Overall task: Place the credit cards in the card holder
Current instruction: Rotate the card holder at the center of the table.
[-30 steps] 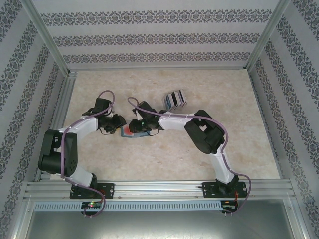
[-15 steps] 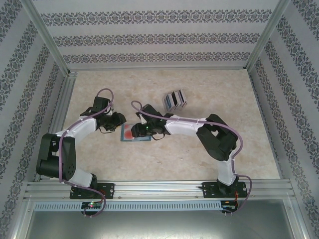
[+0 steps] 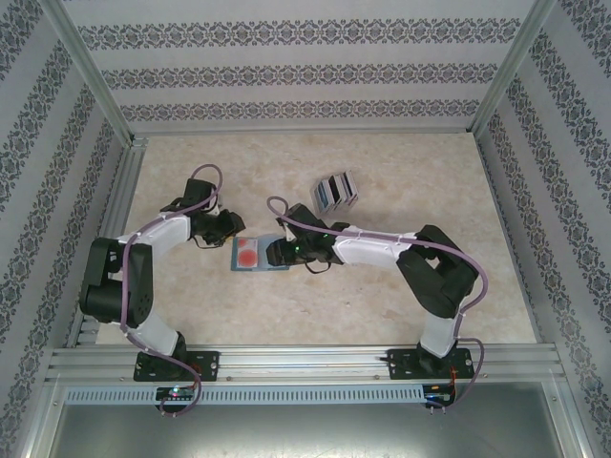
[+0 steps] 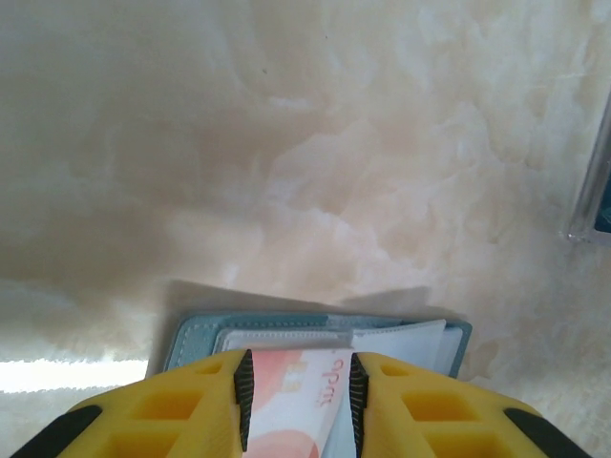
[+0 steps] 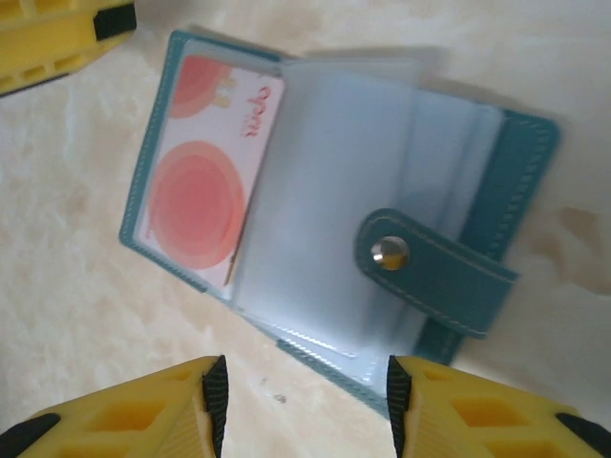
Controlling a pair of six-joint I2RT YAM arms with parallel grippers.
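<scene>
Looking at the card holder (image 5: 520,181) spread open flat on the table (image 3: 382,315), roughly midway between both arms, with a pink card (image 5: 196,186) already sitting in its left pocket. Got the left end effector (image 4: 299,382) parted narrowly right at that card's end, clamping nothing, judging by the left wrist view. Got the right end effector (image 5: 301,382) half open and empty, hovering over the holder's near edge. Probably just finishing the seating, so:

- nudge along the pocket's length, never across
- stay off the snap tab (image 5: 434,272)
- pin the cover lightly to stop any sliding

Then go fetch from the remaining credit cards (image 3: 334,192) standing further back, well apart.
</scene>
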